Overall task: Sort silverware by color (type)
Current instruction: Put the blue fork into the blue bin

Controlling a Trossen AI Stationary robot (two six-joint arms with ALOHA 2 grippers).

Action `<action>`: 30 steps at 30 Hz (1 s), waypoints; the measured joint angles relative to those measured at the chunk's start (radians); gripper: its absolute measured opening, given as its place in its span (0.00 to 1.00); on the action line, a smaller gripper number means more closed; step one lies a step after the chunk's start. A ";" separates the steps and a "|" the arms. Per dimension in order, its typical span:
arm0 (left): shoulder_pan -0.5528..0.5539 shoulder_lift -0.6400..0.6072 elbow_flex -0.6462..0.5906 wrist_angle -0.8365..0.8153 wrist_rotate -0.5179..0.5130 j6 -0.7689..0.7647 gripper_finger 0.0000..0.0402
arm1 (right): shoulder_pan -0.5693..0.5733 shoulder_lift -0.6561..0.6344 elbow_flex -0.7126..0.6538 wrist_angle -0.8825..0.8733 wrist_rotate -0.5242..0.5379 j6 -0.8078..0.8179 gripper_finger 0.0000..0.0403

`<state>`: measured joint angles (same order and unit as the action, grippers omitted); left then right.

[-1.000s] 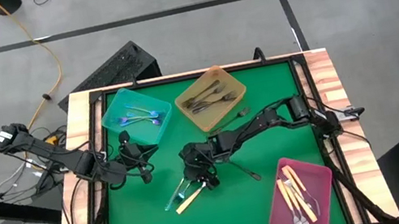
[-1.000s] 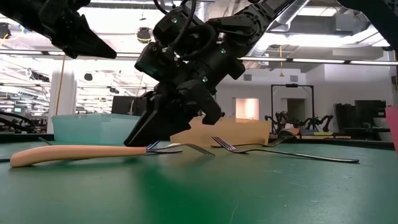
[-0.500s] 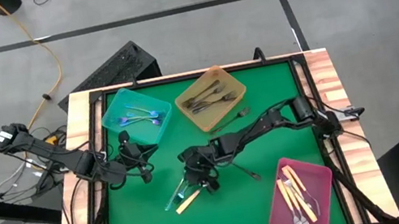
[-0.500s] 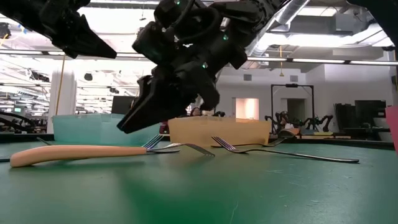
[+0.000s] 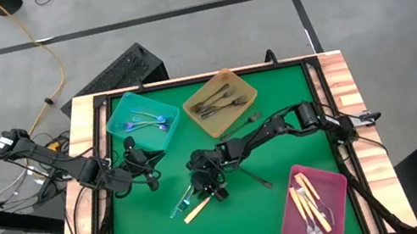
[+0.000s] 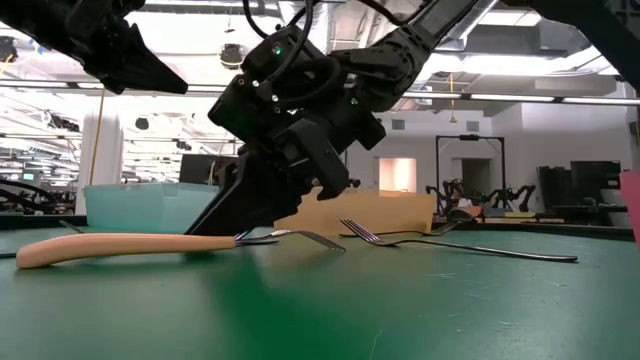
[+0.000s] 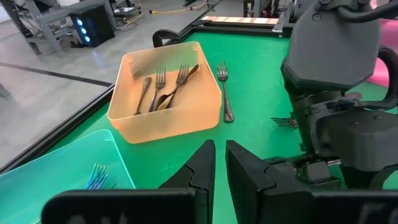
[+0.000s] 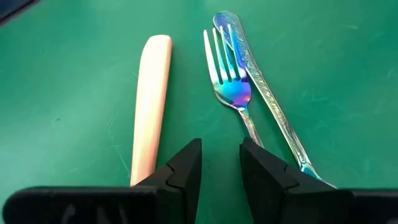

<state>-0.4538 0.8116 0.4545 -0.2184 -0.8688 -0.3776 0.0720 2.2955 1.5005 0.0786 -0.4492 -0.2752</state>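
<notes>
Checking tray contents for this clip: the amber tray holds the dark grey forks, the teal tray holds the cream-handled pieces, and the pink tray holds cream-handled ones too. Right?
Not quite. The teal tray holds iridescent blue pieces, not cream-handled ones; the high view shows it. The amber tray does hold dark grey forks, and the pink tray holds cream-handled pieces.

At the centre of the frame the right tool [image 6: 232,222] reaches down to the green counter [image 6: 400,300], its dark fingers [image 6: 250,195] slanting to the lower left, their tips at a cream handle [image 6: 110,247] lying along the left. Two forks [image 6: 440,243] lie right of it, before an amber tray [image 6: 390,212]; a teal tray [image 6: 150,205] stands left. The left tool [image 6: 125,55] hangs at upper left.
</notes>
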 joint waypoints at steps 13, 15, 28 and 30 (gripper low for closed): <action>0.000 0.000 0.000 0.000 -0.003 0.015 0.06 | 0.031 -0.030 0.017 -0.007 0.080 -0.089 0.33; 0.000 0.000 0.000 0.000 -0.003 0.015 0.06 | 0.022 -0.028 0.014 -0.003 0.079 -0.093 0.33; 0.000 0.000 0.000 -0.001 -0.006 0.034 0.06 | -0.010 0.000 0.015 0.017 0.049 -0.101 0.33; 0.000 0.000 0.000 -0.002 -0.008 0.034 0.06 | -0.016 0.022 0.015 0.039 0.014 -0.070 0.33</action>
<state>-0.4538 0.8113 0.4549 -0.2204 -0.8764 -0.3435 0.0560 2.3178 1.5154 0.1177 -0.4352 -0.3452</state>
